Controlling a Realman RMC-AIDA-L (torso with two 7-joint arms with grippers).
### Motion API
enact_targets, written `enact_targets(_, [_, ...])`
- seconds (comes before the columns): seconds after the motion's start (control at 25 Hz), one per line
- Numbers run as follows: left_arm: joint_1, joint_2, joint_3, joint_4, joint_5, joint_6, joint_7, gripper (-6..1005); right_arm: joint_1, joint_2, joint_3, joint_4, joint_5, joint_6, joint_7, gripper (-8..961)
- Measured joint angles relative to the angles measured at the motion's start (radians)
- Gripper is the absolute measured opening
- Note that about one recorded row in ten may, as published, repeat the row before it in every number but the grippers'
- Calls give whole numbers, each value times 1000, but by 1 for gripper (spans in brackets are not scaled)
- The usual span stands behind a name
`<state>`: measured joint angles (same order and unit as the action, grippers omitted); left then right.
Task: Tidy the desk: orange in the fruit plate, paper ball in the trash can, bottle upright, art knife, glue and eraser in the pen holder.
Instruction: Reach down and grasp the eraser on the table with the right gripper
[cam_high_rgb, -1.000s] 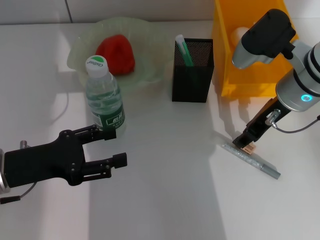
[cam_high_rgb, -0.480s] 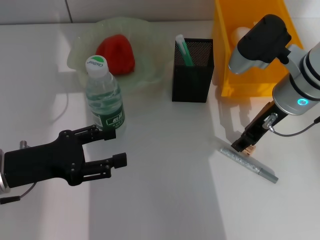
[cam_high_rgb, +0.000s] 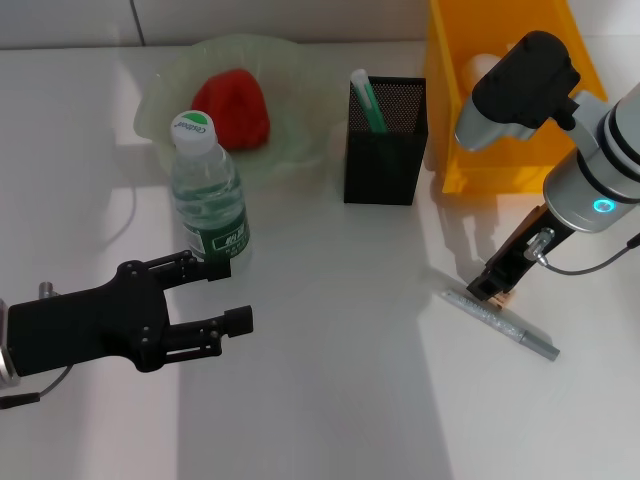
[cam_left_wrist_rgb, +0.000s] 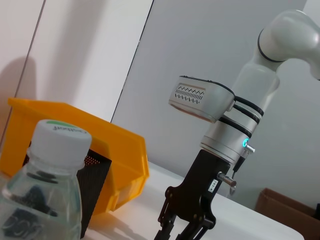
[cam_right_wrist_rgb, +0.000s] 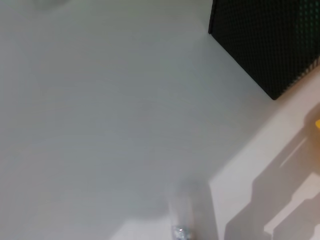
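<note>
The orange (cam_high_rgb: 232, 108) lies in the pale-green fruit plate (cam_high_rgb: 160, 85). The bottle (cam_high_rgb: 208, 195) (cam_left_wrist_rgb: 45, 195) stands upright in front of the plate. My left gripper (cam_high_rgb: 220, 293) hovers open just in front of the bottle, holding nothing. The black pen holder (cam_high_rgb: 385, 145) (cam_right_wrist_rgb: 270, 40) holds a green-and-white stick (cam_high_rgb: 367, 100). The paper ball (cam_high_rgb: 480, 68) sits in the yellow trash can (cam_high_rgb: 500, 160). My right gripper (cam_high_rgb: 490, 288) (cam_left_wrist_rgb: 182, 227) is down at the table on the tan eraser (cam_high_rgb: 501, 297), right beside the grey art knife (cam_high_rgb: 505, 325).
The trash can (cam_left_wrist_rgb: 120, 155) stands at the back right, with the pen holder just to its left. A cable hangs from the right arm (cam_high_rgb: 590, 195) off to the right. White tabletop stretches between the two grippers.
The right gripper shifted slightly left, then back, staying at the eraser. The art knife was nudged with it and returned. The left arm has not moved.
</note>
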<state>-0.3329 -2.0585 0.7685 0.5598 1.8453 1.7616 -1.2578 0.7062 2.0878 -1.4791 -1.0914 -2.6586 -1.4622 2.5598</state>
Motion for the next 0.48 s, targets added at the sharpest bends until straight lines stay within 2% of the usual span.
enact_targets(0.48, [-1,0,0,-2,0,-4,0,787,-6,0,-38,-18,-2,2,24,291])
